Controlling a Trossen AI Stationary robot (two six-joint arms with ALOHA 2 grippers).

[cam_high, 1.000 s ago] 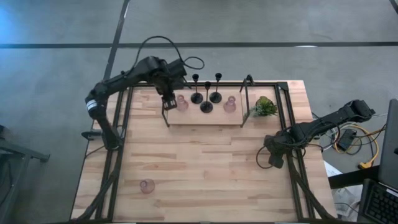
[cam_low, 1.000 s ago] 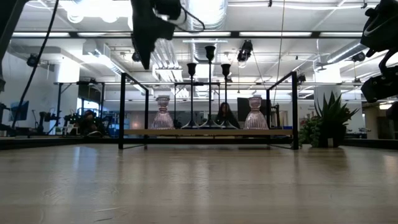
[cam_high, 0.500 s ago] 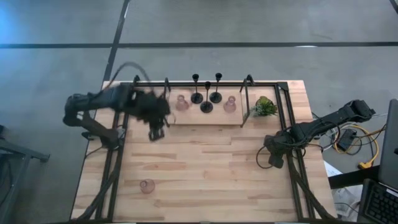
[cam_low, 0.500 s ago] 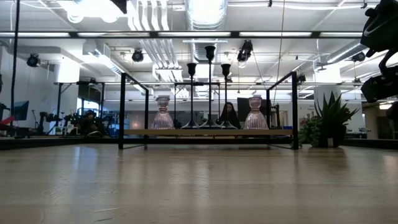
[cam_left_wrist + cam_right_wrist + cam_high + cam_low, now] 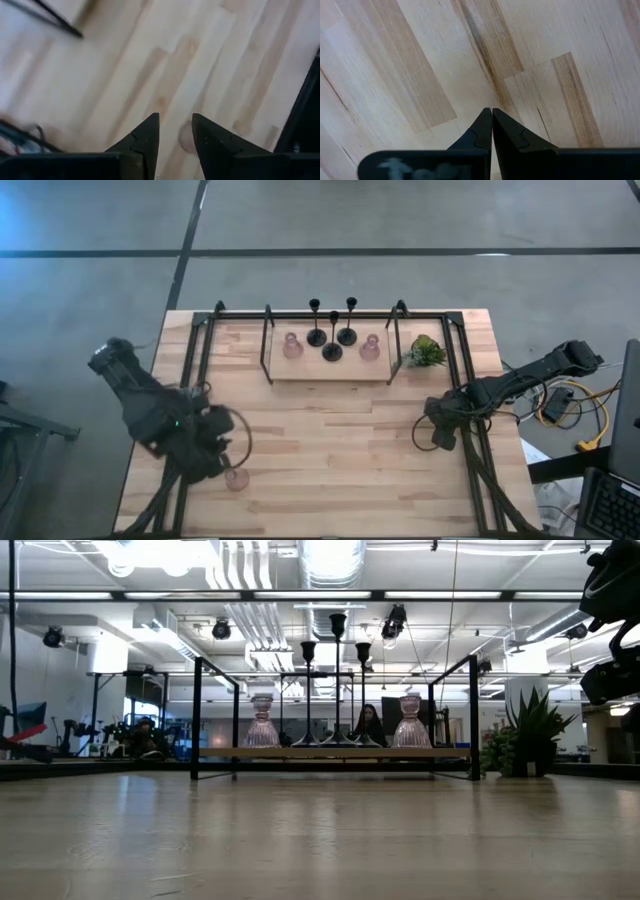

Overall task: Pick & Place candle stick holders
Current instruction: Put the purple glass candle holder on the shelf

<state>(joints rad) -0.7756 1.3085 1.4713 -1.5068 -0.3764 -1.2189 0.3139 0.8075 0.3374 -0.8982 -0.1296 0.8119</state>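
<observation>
Three slim black candle stick holders point(image 5: 332, 340) and two pink glass ones point(image 5: 292, 345) point(image 5: 370, 347) stand on their bases on a low wooden shelf point(image 5: 330, 370) at the table's far middle; they also show in the low view point(image 5: 338, 680). A third pink glass holder point(image 5: 236, 478) stands on the table near the near left corner. My left gripper point(image 5: 220, 462) hovers just left of it, open and empty; in the left wrist view point(image 5: 175, 125) a pale pink blur point(image 5: 186, 137) shows beyond the gap between the fingers. My right gripper point(image 5: 440, 435) is shut and empty at the table's right side.
A small green plant point(image 5: 427, 350) stands right of the shelf. Black metal frame rails point(image 5: 200, 370) run along the table's left and right sides and around the shelf. Bare wooden tabletop point(image 5: 330, 450) lies between the two arms.
My left gripper has swung away from the left pink holder on the shelf, toward the table's near left, and now hangs beside the pink holder standing there. The holders on the shelf have stayed in place.
</observation>
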